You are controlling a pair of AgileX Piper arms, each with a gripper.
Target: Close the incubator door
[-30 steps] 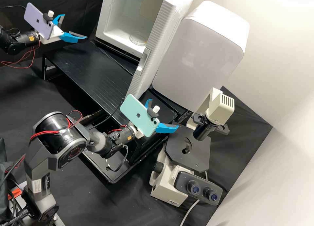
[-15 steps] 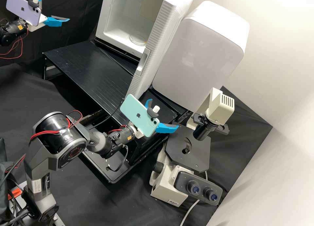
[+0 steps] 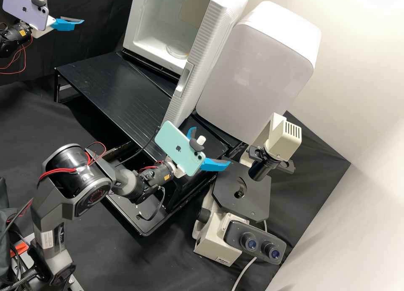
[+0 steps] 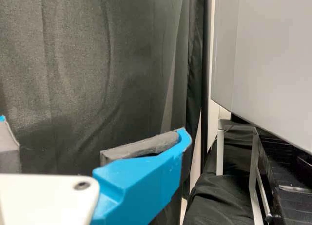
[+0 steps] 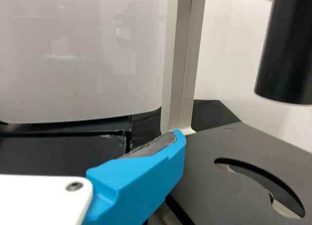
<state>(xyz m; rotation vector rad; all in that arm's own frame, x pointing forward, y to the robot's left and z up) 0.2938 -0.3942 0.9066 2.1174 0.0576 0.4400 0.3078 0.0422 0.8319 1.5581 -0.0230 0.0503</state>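
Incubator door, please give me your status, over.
Door open. Left gripper, right gripper: jaws apart, neither holding door. Round dish inside incubator, likely not blocking.

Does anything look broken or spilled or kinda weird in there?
One odd thing: the thick, ribbed white door of the white box-shaped incubator is wide open, with a round, clear dish inside. An incubator is usually kept shut, so that looks strange. I can't see any spill or damage.
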